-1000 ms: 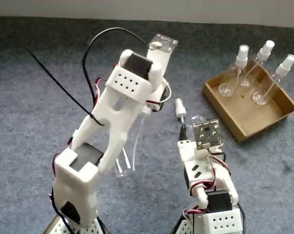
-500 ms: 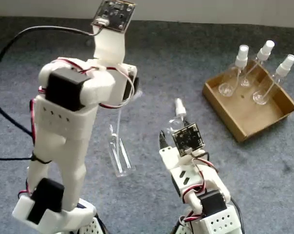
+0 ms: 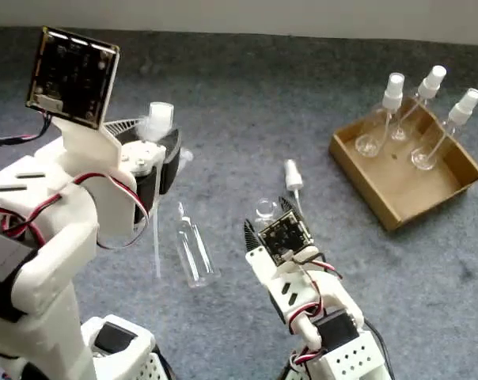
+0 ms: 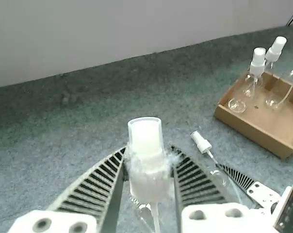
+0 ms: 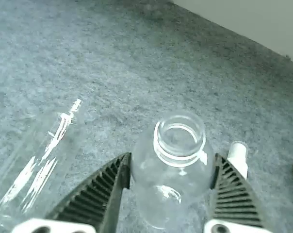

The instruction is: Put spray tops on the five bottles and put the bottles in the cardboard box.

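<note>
My left gripper (image 3: 158,133) is raised over the carpet at the left, shut on a white spray top (image 3: 159,115) whose thin tube hangs straight down. The left wrist view has the spray top (image 4: 146,160) upright between the ribbed fingers (image 4: 110,177). My right gripper (image 3: 267,220) is shut on a clear bottle (image 3: 264,209); its open neck (image 5: 179,137) points up. A second clear bottle (image 3: 193,250) lies on the carpet between the arms, and a loose spray top (image 3: 293,176) lies just beyond the held bottle.
The cardboard box (image 3: 381,184) sits at the far right, also in the left wrist view (image 4: 255,127), and holds three bottles with spray tops (image 3: 393,89). Grey carpet covers the table; a pale wall runs along the far edge.
The left arm has risen and swung left, lifting the spray top with its tube out of a clear bottle. The right gripper has shifted left and nearer with its bottle.
</note>
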